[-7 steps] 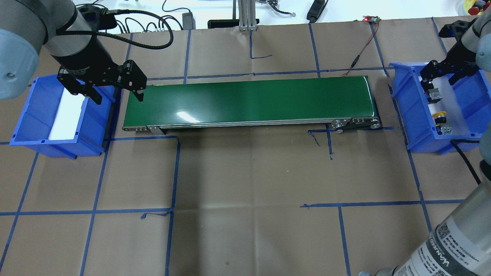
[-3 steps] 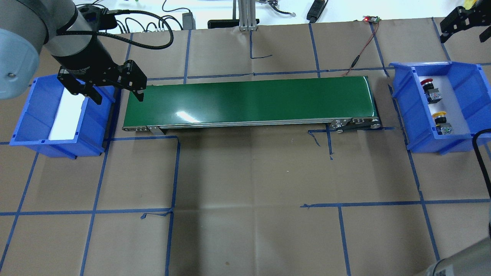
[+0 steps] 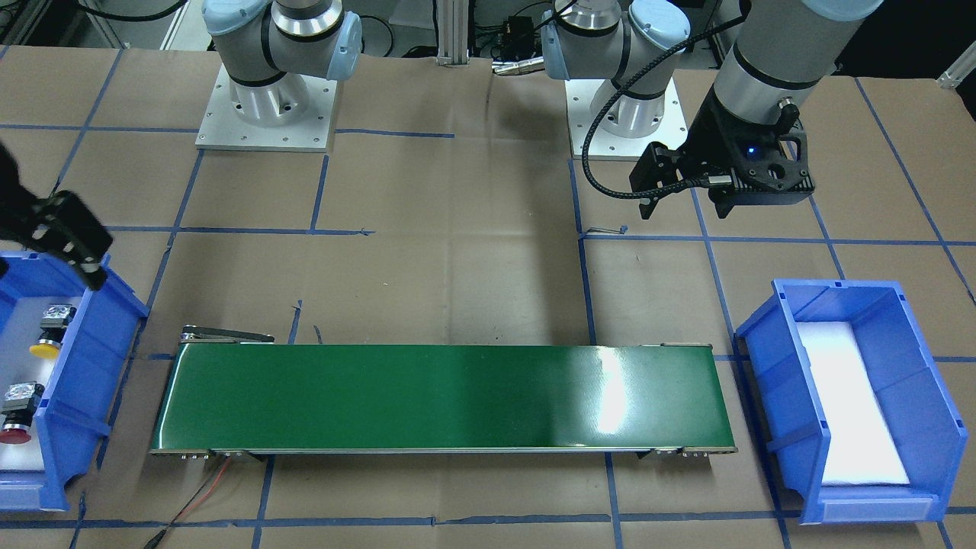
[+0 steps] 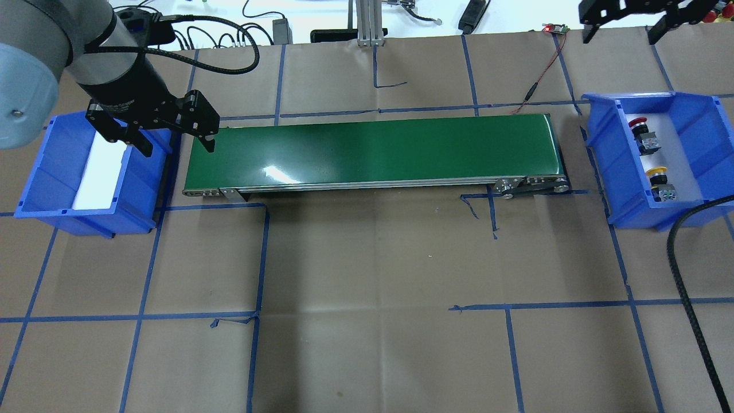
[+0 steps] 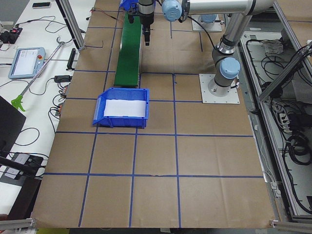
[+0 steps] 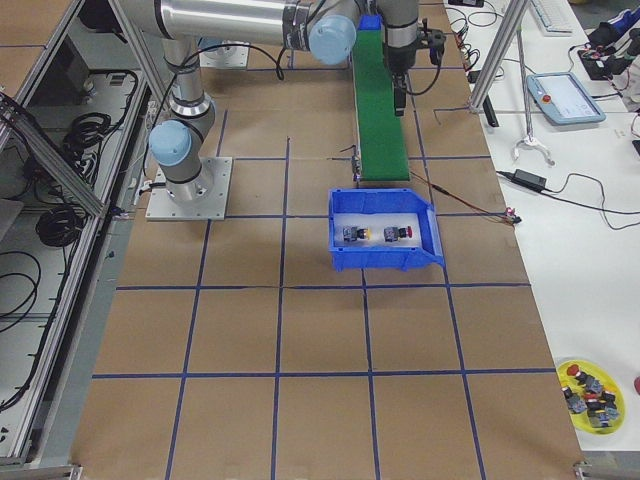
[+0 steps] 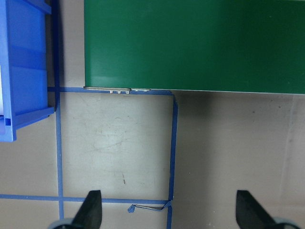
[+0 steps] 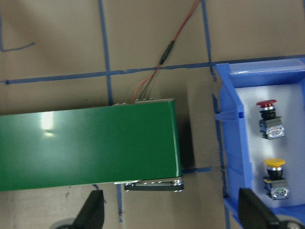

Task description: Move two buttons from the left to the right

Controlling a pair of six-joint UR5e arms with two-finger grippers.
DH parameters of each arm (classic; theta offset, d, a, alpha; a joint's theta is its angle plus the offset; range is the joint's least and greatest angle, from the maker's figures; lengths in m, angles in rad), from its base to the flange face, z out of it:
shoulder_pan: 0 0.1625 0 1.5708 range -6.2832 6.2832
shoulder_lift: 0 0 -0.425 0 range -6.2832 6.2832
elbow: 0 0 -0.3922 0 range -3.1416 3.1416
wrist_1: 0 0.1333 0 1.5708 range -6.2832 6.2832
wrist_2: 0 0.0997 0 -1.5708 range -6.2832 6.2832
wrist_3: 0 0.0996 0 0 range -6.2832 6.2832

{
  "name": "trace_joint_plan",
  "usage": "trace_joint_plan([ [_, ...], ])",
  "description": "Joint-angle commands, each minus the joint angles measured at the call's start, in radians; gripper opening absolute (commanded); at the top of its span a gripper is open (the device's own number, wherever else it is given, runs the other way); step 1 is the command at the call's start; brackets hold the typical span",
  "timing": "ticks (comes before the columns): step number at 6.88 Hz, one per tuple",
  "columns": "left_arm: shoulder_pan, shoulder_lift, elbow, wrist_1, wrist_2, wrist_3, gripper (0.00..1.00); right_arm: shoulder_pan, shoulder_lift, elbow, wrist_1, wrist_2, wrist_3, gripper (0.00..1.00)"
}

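Right tool (image 4: 619,34) hangs high with its fingers spread wide, holding nothing. Both buttons lie below it and off to one finger's side, inside the right bin (image 4: 596,155). The red button (image 4: 643,135) is the closer one and the yellow button (image 4: 660,183) sits just past it, the two apart. Each lies on its side, cap to block running square to the tool's finger line. Left tool (image 4: 176,148) is also wide and bare, hovering between the left bin (image 4: 34,172) and the belt (image 4: 373,152), a full belt length from the buttons, so the right arm is nearer. Left bin shows only white liner. My read is the transfer is done, and any next move is a retract off the bench.
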Motion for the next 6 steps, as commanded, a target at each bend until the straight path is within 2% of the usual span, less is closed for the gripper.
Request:
trace_joint_plan([
  [1, 0.0, 0.001, -0.002, 0.0, 0.001, 0.0, 1.0, 0.2, -0.034, 0.004, 0.02, -0.008, 0.105, 1.0],
  [3, 0.0, 0.002, -0.003, 0.0, 0.003, 0.0, 1.0, 0.228, -0.044, 0.002, 0.107, 0.004, 0.132, 1.0],
  [4, 0.0, 0.002, -0.003, 0.0, 0.004, 0.0, 1.0, 0.226, -0.044, -0.004, 0.106, 0.004, 0.13, 1.0],
  [6, 0.0, 0.002, -0.003, 0.0, 0.004, 0.0, 1.0, 0.223, -0.108, 0.028, 0.147, 0.006, 0.132, 1.0],
])
